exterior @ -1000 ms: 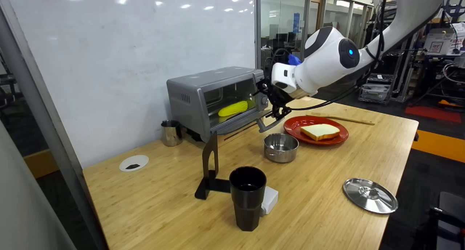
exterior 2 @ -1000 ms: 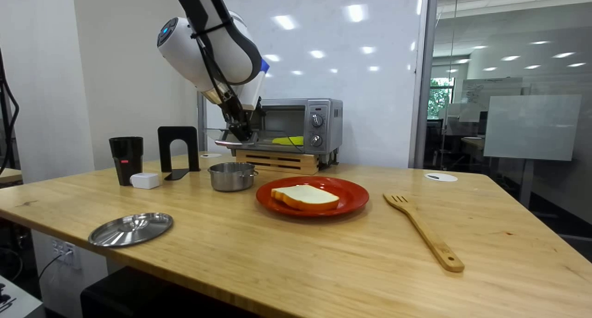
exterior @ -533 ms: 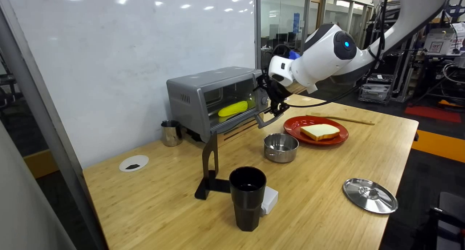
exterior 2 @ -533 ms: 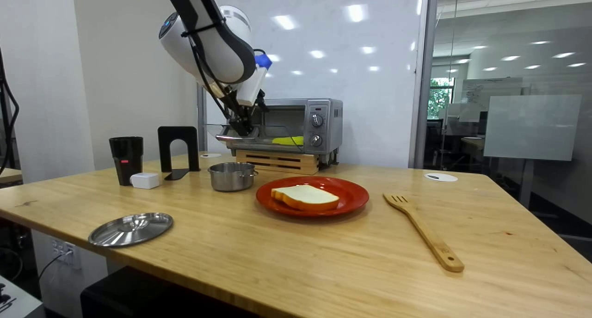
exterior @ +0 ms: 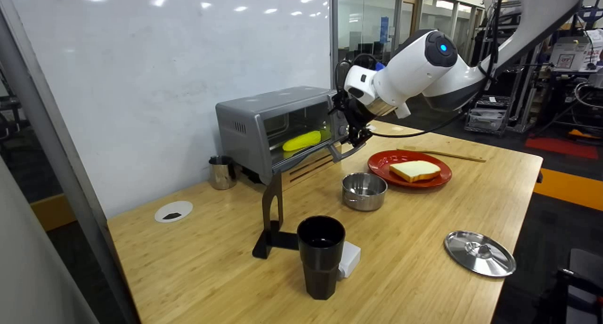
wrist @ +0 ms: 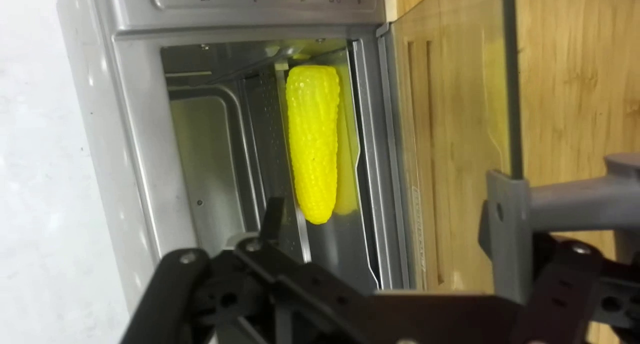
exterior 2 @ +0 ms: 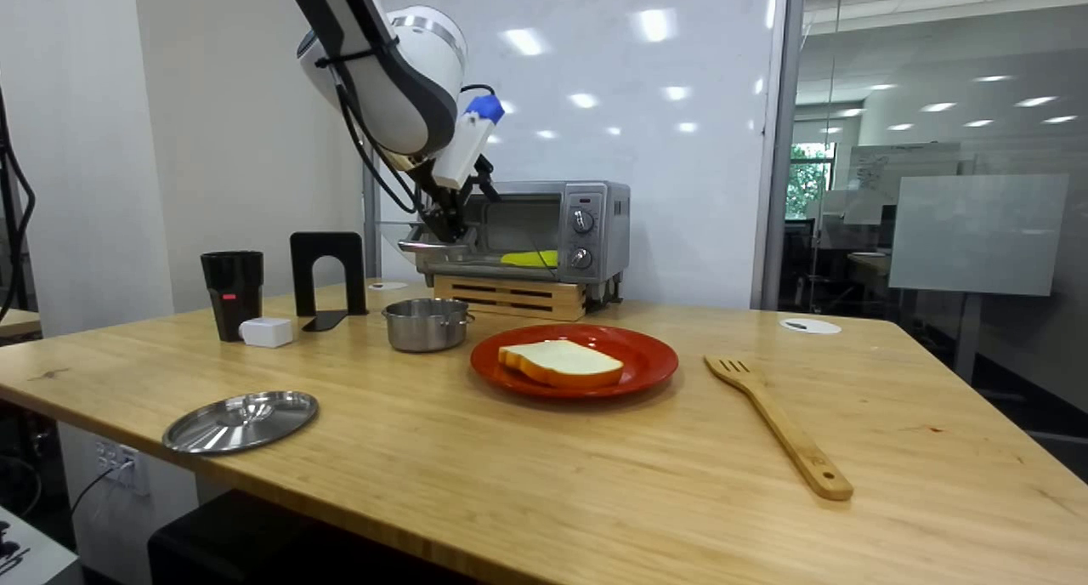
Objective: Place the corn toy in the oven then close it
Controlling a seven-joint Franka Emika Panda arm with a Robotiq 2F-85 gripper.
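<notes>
So: claw (wrist: 380, 229) spread, prob. touching (blurry) grey bar handle (wrist: 570, 204) of open glass door (wrist: 450, 134); bright-yellow tapered knobbly corn toy (wrist: 314, 141) apart from claw, inside boxy silver-grey metal oven (exterior: 278, 100). W/ nothing pinched, handle could slip & door drop.

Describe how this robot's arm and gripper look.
The arm is white with rounded segments and dark grey trim; black cables run along it, and a round black cap bears a glowing blue light. The gripper is black, built of angular linkages with round screw heads.
</notes>
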